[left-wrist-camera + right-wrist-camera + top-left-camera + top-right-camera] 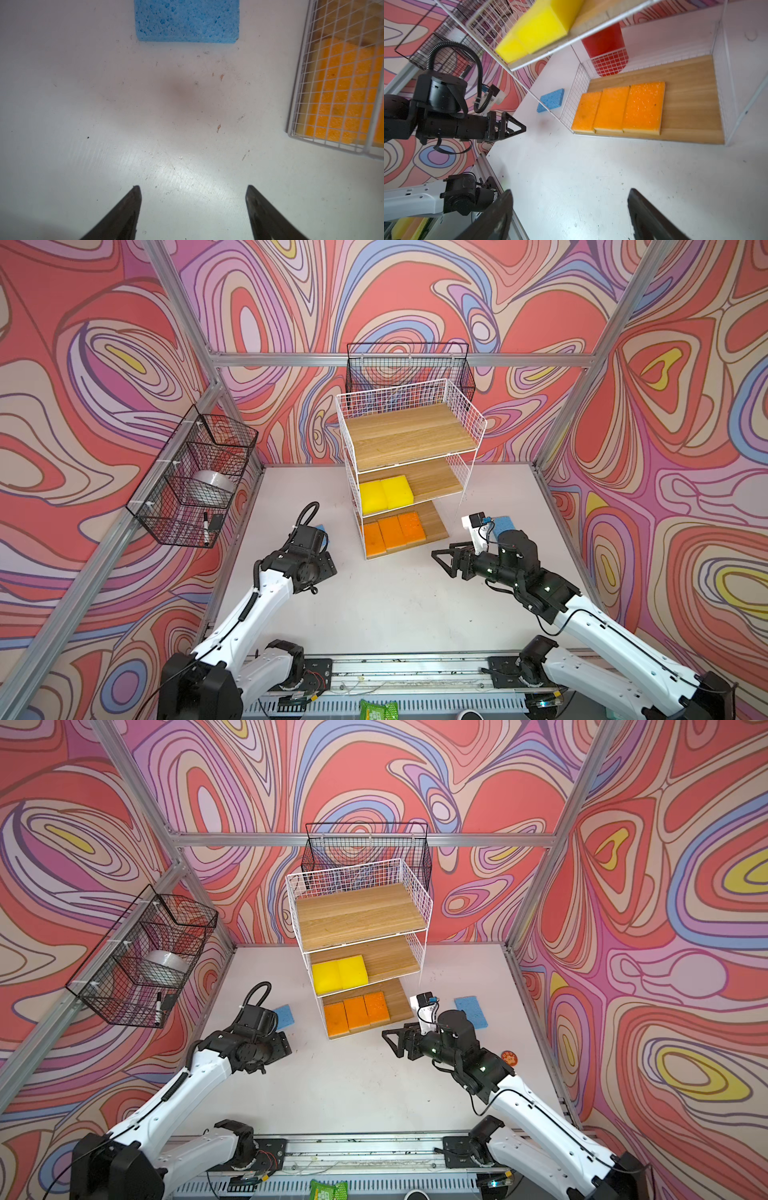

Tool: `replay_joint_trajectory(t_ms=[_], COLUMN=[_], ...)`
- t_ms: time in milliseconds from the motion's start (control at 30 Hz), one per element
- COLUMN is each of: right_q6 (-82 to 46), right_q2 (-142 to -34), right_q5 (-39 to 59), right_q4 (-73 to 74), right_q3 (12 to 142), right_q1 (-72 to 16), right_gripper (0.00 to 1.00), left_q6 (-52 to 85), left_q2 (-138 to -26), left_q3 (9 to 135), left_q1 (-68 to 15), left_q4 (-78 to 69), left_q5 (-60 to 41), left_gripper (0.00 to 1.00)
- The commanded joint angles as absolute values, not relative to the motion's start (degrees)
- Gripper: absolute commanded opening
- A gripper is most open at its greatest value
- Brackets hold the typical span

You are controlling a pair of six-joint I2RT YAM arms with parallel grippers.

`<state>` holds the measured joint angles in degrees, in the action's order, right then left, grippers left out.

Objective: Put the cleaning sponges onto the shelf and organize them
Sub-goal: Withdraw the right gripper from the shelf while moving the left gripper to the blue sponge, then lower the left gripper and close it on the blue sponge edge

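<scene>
Left wrist view, nearest item: left gripper [192,187], fingers apart with nothing between them, held over bare table [83,104]. Judged to be your working tool for this step.

Next out: blue sponge [187,20]. It is thin and lies flat on the table, straight ahead of the fingertips and apart from them, near the shelf's wire side. It is not yet shelved.
- Bring the tips right down to the table before you close, because the pad sits low.
- Straddle its shorter span and close gently; thin foam will likely buckle under a hard squeeze.
- Keep your approach off the wire grid beside it.

Opposite side: right gripper [570,190], fingers likewise apart and empty, near the shelf front. Keep it parked out of the left arm's path.

Beyond it: second blue sponge [471,1011], flat on the table to the right of the shelf and partly hidden by that arm.

Farthest: shelf [409,435], open front facing you.
- Bottom tier: three orange sponges [395,533] in a touching row at the left.
- Middle tier: two yellow sponges [386,491], side by side at the left.
- Top tier: no sponge on it, so the likely home for both blues. Lift well up, enter through the front, and set the pad at the left to match the rows below.
</scene>
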<state>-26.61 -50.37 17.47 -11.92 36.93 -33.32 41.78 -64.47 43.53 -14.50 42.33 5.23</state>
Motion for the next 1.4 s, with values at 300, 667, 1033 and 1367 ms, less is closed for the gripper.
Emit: replay_joint_trajectory(t_ms=[300, 667, 1033, 1367], right_q6=[-28.2, -26.5, -26.3, -26.1], right_q2=[-56.4, -61.8, -62.7, -64.5], right_q5=[16.6, 18.2, 18.7, 18.7], right_q4=[-5.6, -0.5, 1.6, 2.1], right_q3=[30.7, 29.0, 28.1, 28.5], right_q1=[-33.1, -33.0, -32.9, -32.9], right_gripper=[0.98, 0.98, 0.98, 0.99], left_q6=[40.4, 39.0, 37.6, 37.9], left_q2=[-78.2, -88.8, -96.0, -97.2], left_q3=[49.3, 55.5, 62.5, 62.3], left_q1=[-8.1, 0.2, 3.0, 5.4], left_q4=[36.0, 32.5, 30.9, 31.0], left_q5=[8.1, 5.6, 7.1, 8.6], left_gripper=[0.93, 0.91, 0.71, 0.57])
